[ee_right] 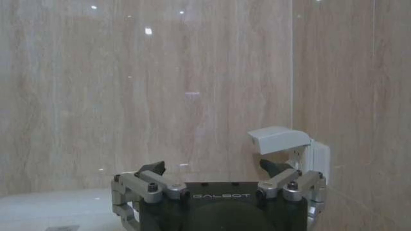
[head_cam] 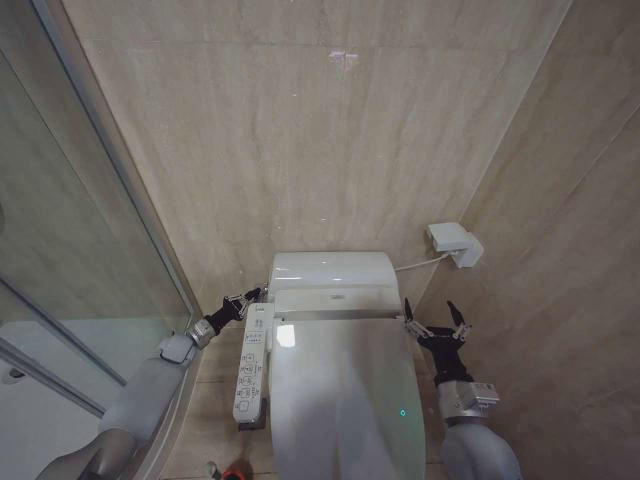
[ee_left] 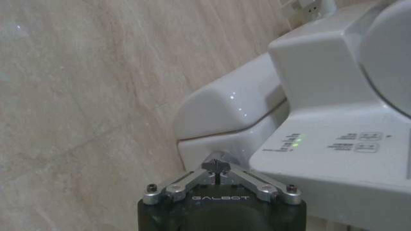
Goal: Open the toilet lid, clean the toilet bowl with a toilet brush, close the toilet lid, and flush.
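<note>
Left gripper [head_cam: 250, 296] clenched, tips together, holding nothing, just off the rear left corner of the toilet beside the button panel [head_cam: 252, 365]. Right gripper [head_cam: 437, 318] spread wide, empty, off the right rear edge. Toilet lid [head_cam: 340, 400] lies closed between them. Wall socket [head_cam: 455, 243] past the right gripper.

The toilet lid [head_cam: 340, 400] is glossy white plastic, the wall [head_cam: 330, 130] smooth polished beige stone tile.

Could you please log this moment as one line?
toilet lid: closed | left gripper: shut, by tank | right gripper: open, beside lid
</note>
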Controlling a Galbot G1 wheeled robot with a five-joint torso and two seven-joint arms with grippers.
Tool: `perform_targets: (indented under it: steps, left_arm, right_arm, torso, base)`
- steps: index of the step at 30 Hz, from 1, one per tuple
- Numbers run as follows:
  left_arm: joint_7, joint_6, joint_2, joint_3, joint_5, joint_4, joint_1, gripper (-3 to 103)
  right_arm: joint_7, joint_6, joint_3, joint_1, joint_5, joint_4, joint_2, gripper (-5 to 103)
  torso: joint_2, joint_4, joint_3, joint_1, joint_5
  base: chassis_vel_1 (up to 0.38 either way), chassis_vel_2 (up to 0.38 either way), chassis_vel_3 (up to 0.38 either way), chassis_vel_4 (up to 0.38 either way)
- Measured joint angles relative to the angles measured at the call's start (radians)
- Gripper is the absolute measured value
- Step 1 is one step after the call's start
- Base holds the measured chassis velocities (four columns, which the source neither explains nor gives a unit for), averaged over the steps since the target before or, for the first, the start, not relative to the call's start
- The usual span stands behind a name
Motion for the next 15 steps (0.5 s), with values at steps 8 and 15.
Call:
perform_targets:
  steps: [8,15]
  left_arm:
    - [0.000,0.002,-0.011,-0.020,0.016,-0.007,0.038,0]
    - [0.002,0.006,-0.013,-0.031,0.024,0.000,0.045,0]
  right_arm:
    - [0.000,0.000,0.000,0.000,0.000,0.000,0.000,100]
    - [0.000,0.000,0.000,0.000,0.000,0.000,0.000,100]
  torso:
    - [0.000,0.0004,0.000,0.000,-0.0003]
    - [0.000,-0.0009,0.000,0.000,-0.0006]
  base:
    - [0.000,0.000,0.000,0.000]
    - [0.000,0.000,0.000,0.000]
